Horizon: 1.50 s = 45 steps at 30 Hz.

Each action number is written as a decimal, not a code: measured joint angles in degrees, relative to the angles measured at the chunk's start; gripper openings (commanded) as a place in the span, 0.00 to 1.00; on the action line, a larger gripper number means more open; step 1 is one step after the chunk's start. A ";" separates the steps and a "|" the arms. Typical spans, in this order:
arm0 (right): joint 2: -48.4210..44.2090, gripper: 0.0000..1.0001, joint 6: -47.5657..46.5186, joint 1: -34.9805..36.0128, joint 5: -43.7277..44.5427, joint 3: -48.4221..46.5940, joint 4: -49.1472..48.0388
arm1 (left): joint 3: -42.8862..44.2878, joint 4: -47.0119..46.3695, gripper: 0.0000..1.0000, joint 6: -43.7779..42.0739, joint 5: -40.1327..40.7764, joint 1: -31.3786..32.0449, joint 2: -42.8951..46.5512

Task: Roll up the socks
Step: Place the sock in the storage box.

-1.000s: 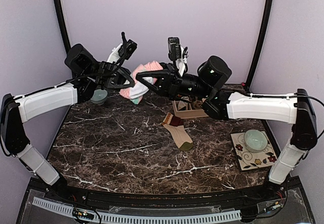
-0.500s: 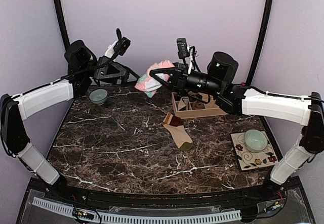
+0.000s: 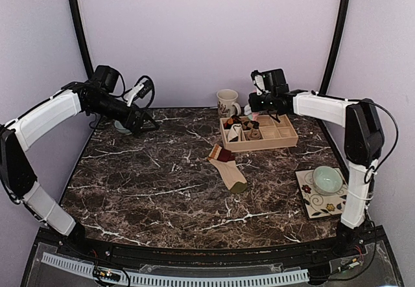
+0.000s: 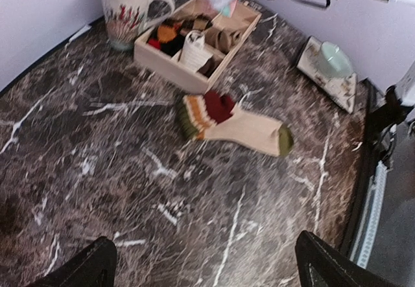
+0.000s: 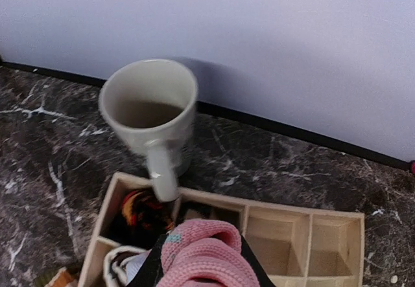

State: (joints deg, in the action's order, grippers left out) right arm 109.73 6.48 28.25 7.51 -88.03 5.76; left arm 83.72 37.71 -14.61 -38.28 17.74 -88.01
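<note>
You find no word, number or brand name that can be read in any of these views. The mug [image 4: 130, 8] carries only a reddish plant drawing on its side, and the tile [image 3: 310, 199] at the table's right edge shows painted flowers and curling scrolls, with no letters on either. A pale rolled sock lies in the wooden tray [image 4: 170, 67], and any print on it is too blurred and small for you to make out.
</note>
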 measured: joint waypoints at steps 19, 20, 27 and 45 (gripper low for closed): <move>23.96 0.00 -3.32 -9.99 6.32 -24.92 7.63 | -1.75 4.20 0.99 -6.97 9.84 -0.87 0.04; 24.35 0.00 -3.43 -9.99 6.38 -25.29 7.56 | -1.16 4.68 0.99 -6.80 9.73 -0.87 -0.50; 25.68 0.00 -3.52 -9.99 6.69 -25.97 6.86 | 1.95 5.88 0.99 -5.86 8.74 -0.87 -2.75; 18.62 0.00 -6.19 -5.22 15.72 -10.05 -0.98 | 2.38 5.81 0.99 -4.76 7.39 -0.87 -2.73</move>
State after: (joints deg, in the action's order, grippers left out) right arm 128.35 0.30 23.03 23.22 -98.08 4.78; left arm 86.11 43.53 -19.38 -30.89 16.86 -90.74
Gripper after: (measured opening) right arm 0.232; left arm 0.989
